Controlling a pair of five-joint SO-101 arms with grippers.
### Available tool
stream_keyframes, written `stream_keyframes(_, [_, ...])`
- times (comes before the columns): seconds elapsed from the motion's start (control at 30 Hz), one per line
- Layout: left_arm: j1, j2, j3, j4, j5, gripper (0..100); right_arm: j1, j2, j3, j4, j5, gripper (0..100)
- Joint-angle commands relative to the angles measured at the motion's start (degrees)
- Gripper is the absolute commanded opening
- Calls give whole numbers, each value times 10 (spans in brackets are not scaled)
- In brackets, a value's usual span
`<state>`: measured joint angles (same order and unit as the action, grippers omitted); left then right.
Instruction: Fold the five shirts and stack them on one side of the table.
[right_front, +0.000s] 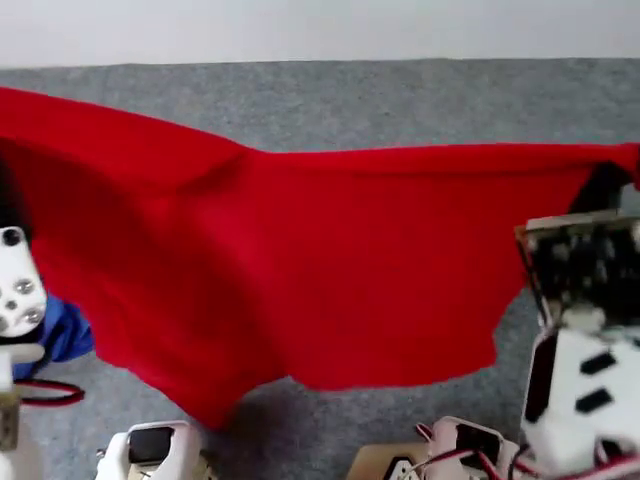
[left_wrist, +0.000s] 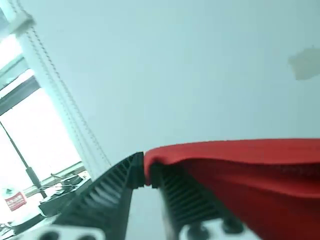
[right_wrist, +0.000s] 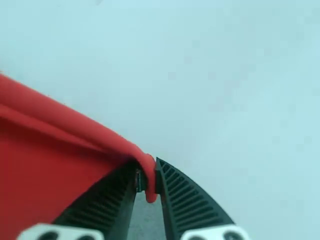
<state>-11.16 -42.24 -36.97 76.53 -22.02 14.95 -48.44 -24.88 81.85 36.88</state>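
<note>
A red shirt (right_front: 300, 250) hangs spread wide above the grey table (right_front: 400, 100), stretched from the left side of the high view to the right side. My left gripper (left_wrist: 146, 172) is shut on one edge of the red shirt (left_wrist: 250, 170), its black ribbed fingers (left_wrist: 110, 190) pinching the cloth and pointing roughly sideways. My right gripper (right_wrist: 147, 182) is shut on the opposite edge of the red shirt (right_wrist: 50, 155), a fold of cloth caught between its fingers (right_wrist: 185, 200). The lower hem sags toward the near edge of the table.
A blue garment (right_front: 62, 335) lies at the table's left, partly under the red shirt. The left arm's white body (right_front: 18, 290) and the right arm's white body (right_front: 585, 340) flank the shirt. Arm bases (right_front: 155, 450) stand at the near edge. Grey table shows beyond the shirt.
</note>
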Motion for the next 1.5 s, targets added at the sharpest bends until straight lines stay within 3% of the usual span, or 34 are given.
stream_keyframes(0.0, [-10,-3,-33,-18,-25,4,22,-15,-27,-10,5,10])
stream_keyframes(0.23, [-11,-3,-85,8,-43,4,69,-53,-27,-9,5,10])
stream_keyframes(0.73, [-11,3,-118,59,-47,4,71,-74,-20,57,6,10])
stream_keyframes(1.07, [-11,3,161,36,-45,4,70,-65,194,-1,4,10])
stream_keyframes(1.23, [-7,3,348,-68,-44,4,66,-65,360,-110,4,10])
stream_keyframes(1.47, [28,4,583,-274,-44,4,4,-65,571,-291,4,10])
